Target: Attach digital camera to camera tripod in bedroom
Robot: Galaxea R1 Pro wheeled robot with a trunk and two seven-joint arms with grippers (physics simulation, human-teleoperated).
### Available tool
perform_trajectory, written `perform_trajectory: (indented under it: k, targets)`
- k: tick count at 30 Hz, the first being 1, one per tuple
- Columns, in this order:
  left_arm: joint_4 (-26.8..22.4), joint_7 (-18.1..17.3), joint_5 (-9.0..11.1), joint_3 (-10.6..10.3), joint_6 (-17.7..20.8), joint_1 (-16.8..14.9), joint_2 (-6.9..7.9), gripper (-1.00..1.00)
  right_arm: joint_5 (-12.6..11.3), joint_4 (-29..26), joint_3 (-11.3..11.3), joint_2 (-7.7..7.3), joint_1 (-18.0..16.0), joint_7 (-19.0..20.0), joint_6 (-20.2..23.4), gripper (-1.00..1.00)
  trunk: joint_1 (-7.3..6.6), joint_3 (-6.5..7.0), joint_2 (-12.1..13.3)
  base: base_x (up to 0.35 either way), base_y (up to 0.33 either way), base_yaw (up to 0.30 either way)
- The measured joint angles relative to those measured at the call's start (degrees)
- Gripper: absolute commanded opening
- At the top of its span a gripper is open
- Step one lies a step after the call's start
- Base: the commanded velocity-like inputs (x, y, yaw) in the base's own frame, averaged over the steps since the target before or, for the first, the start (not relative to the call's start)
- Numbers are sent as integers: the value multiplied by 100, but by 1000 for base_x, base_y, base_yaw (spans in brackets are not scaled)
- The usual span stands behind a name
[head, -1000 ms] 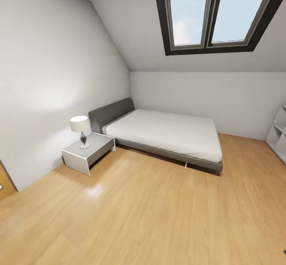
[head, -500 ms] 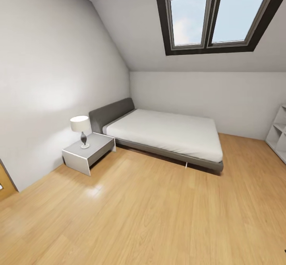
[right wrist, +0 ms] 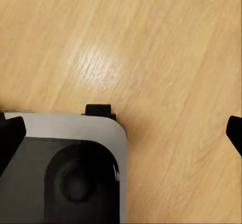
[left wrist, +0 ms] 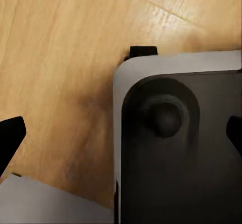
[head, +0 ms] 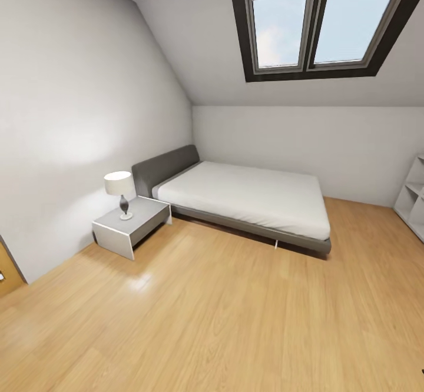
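Evidently both the left claw [left wrist: 121, 133] and right claw [right wrist: 121, 133] hang spread wide, empty.

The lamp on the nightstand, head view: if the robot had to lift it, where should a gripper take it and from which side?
Probably the dark, narrow stem of the lamp, below the white shade: it stands upright on the nightstand, and the wide shade blocks a top approach. Come level from the open floor side, since the wall and the bed close off the others.
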Motion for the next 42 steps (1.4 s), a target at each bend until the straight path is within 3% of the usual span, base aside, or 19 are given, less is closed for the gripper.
perform_trajectory:
  k: [3,6,11,12,17,19,20,24,29,34,37,42]
  targets:
    - [-576,5,5,4,361,-17,127,100,0,-685,-1,-7,-1,-170,16,100,0,0,0,0,0,0]
    - [-1539,0,8,8,1305,-36,246,100,-5,-1734,-5,-9,-3,-394,69,100,0,0,0,0,0,0]
    - [-2902,-13,10,18,2714,-45,275,100,-9,-2919,-14,2,-97,-546,261,100,0,0,0,0,0,0]
    - [-3420,-22,14,20,3177,-48,251,100,-7,-3295,-17,8,-230,-577,417,100,0,2,1,0,0,0]
    - [-5014,-43,19,27,3942,-55,151,100,-19,-4025,-16,19,-1021,-615,1070,100,0,1,1,0,0,0]
    - [-6069,-57,32,27,4140,-117,114,100,-28,-4212,-11,58,-1756,-620,1435,100,0,2,1,0,0,0]
    - [-6640,-70,70,27,4202,-301,104,100,-30,-4292,7,149,-2197,-628,1540,100,0,3,1,0,0,0]
    - [-7067,-76,282,25,4306,-1066,94,100,-29,-4360,40,393,-2900,-669,1617,100,0,2,1,0,0,0]
    - [-6884,-138,590,20,4917,-2149,94,100,-36,-4407,63,614,-3863,-772,1639,100,0,2,1,0,0,0]
    - [-7051,-420,663,18,5133,-2460,165,100,-47,-4514,90,652,-4076,-726,1614,100,0,0,1,0,0,0]
    - [-7401,-952,667,19,5182,-2528,275,100,-54,-4575,290,665,-4118,-666,1575,100,0,0,1,0,0,0]
    - [-7656,-1525,660,126,5263,-2559,363,100,-60,-4604,720,671,-4133,-642,1556,100,0,0,1,0,0,0]
